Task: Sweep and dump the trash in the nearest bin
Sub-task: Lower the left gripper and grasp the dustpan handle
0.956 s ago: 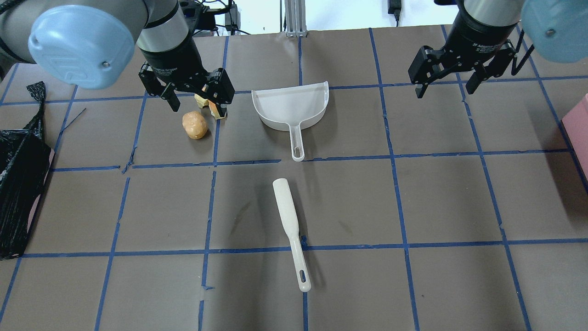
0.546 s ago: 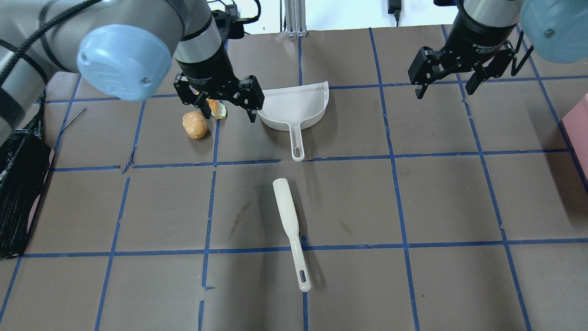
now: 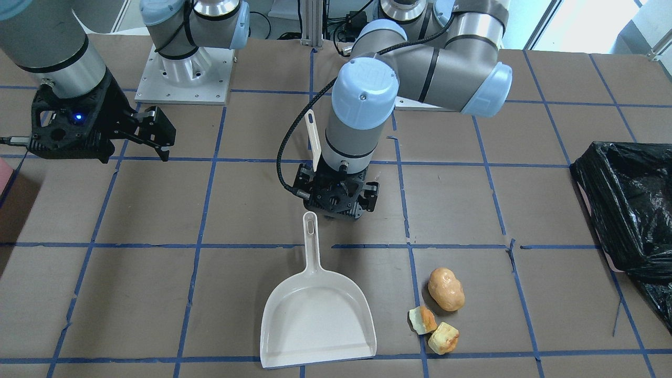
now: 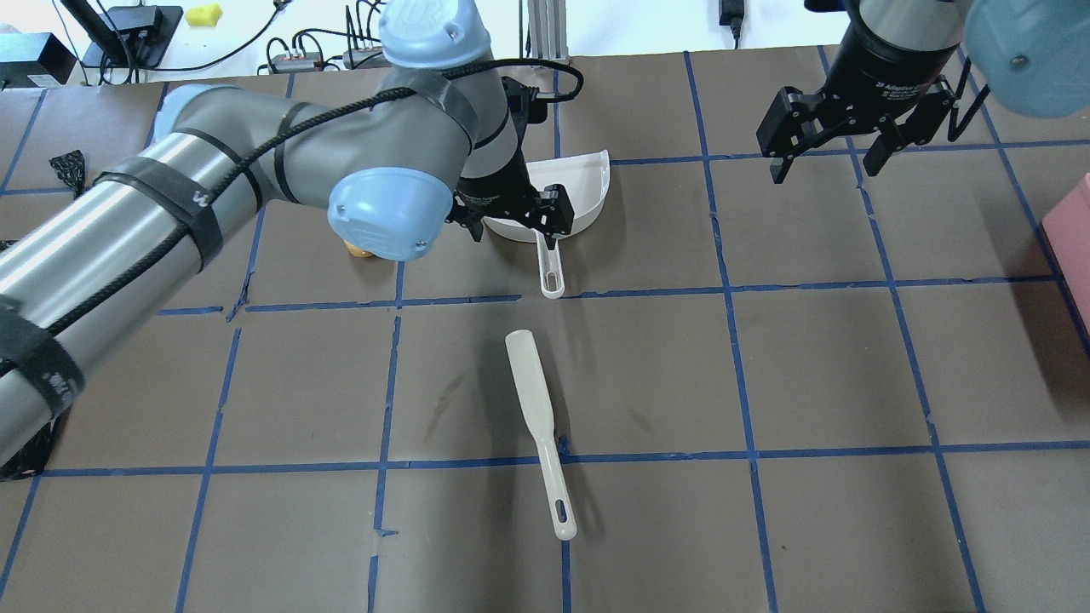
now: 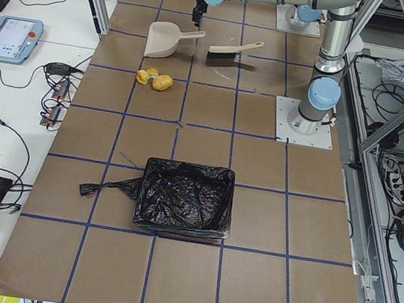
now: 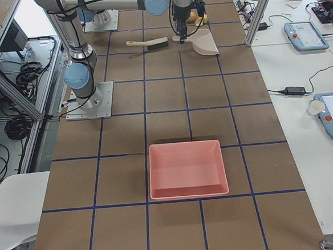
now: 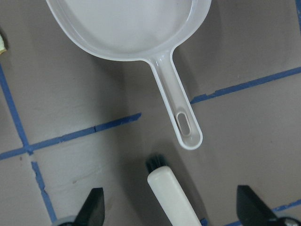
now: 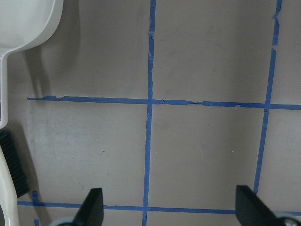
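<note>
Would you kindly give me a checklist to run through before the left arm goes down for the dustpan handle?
1. Left pincer open and empty: ok.
2. Dustpan handle bare, lying flat on the table: ok.
3. Handle centred under the left pincer: not yet.
4. Brush lying apart from the handle: ok.
5. Three lumps of trash beside the dustpan, none in it: ok.
6. Right pincer open, empty, away from the dustpan: ok.
</note>
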Motion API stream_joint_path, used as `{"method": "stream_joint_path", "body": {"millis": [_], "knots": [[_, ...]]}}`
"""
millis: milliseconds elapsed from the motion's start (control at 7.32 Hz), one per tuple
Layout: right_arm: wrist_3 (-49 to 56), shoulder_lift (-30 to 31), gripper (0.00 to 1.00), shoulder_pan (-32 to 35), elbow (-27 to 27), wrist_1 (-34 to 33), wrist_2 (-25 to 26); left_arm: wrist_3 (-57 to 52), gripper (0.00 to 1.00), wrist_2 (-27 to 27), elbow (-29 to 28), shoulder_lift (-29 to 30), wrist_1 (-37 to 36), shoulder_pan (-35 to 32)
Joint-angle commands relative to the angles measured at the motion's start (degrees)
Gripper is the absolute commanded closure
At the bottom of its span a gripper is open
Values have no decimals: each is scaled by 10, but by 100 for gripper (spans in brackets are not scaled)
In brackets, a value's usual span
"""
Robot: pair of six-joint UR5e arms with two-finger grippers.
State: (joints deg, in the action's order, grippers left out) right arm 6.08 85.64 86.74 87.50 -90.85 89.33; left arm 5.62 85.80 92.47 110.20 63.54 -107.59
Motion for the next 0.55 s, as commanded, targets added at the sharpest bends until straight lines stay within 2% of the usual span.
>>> {"method": "stream_joint_path", "body": {"millis": [0,410], "knots": [[0,0,0,0,0,0,1,67,1,8,21,43,-82,-16],[0,1,0,0,4,0,1,103,3,9,29,69,-112,-37]]}}
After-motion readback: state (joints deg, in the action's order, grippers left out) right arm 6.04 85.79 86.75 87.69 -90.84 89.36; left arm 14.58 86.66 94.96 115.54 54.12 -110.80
